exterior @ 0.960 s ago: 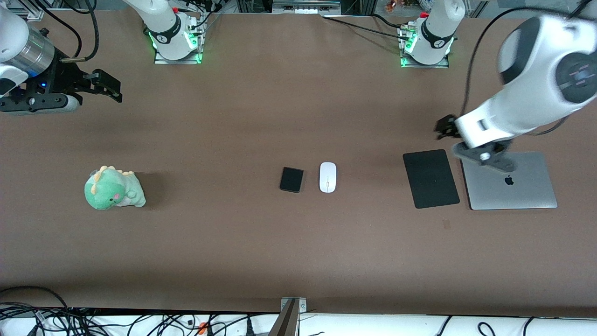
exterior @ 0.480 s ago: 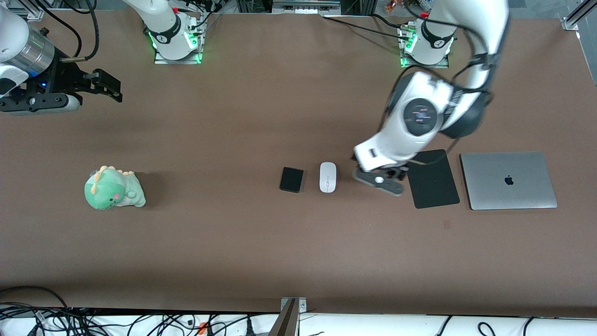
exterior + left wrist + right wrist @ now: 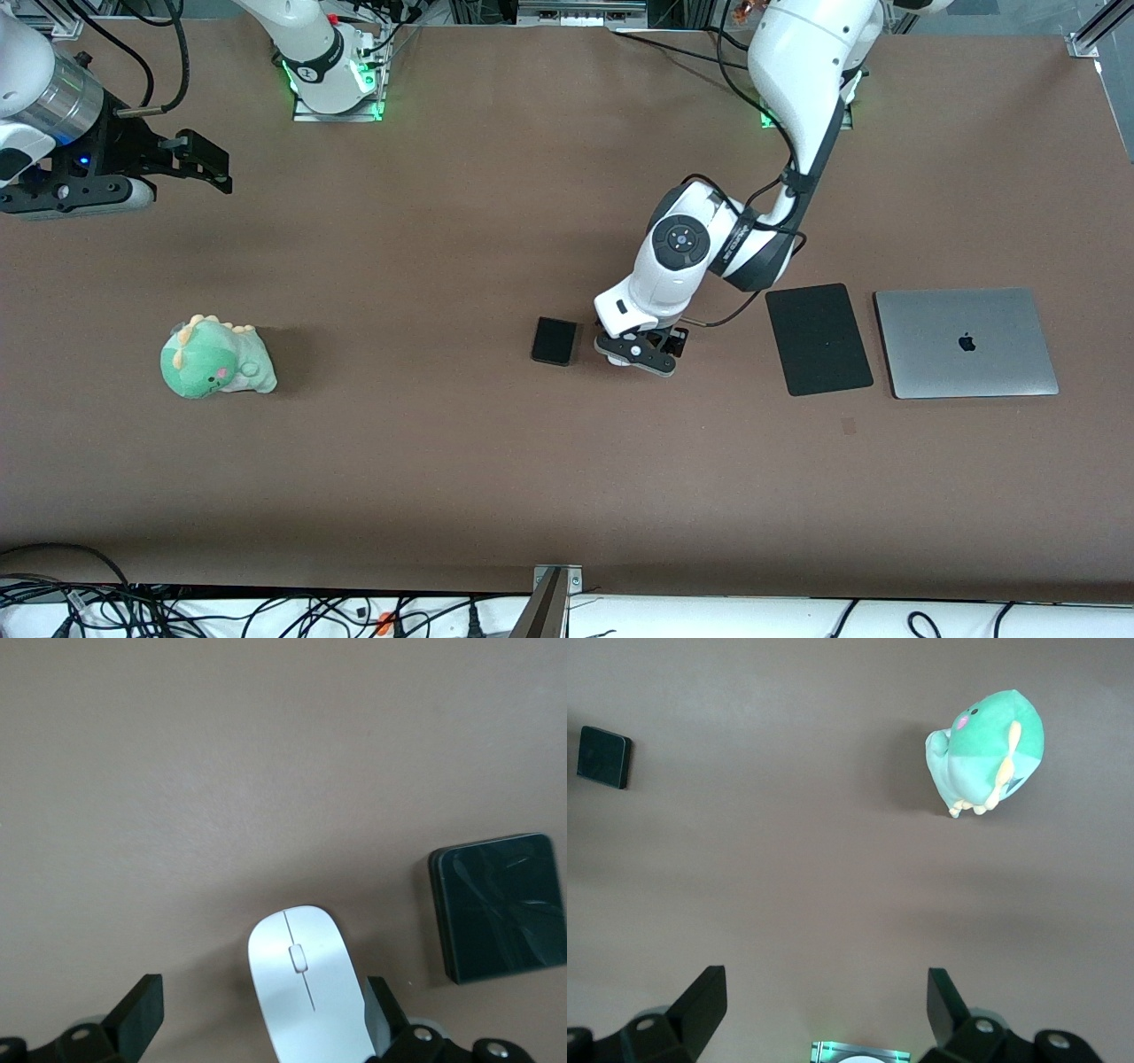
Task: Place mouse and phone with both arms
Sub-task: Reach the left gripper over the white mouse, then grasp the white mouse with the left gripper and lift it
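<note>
Hovering low over the middle of the tabletop [image 3: 443,461], our left gripper [image 3: 261,1028] is above the white mouse [image 3: 306,983] with its jaws spread wide and nothing in them, one finger nearer the mouse's body than the other and neither yet touching it. In the front view the mouse is hidden under the left gripper [image 3: 640,347]. The phone [image 3: 555,341] lies flat just beside the mouse, toward the right arm's end of the tabletop, glossy face up and untouched. Our right gripper [image 3: 199,168] waits in the air above that end of the tabletop, jaws likewise fully open and empty, with the green plush dinosaur [image 3: 215,358] below it and nearer the front camera. A black mouse pad [image 3: 819,338] and a closed silver laptop [image 3: 966,342] sit side by side toward the left arm's end. We judge the step in hand to be the pickup of the mouse: the approach is not yet lined up, and the grasp has not begun. The next move calls for lining up and a short descent so the fingers bracket the mouse's flanks, then a squeeze on its smooth, rounded sides, which could slip if caught too high. The pad looks the likely resting place for the mouse, while the phone is left for our right arm.
</note>
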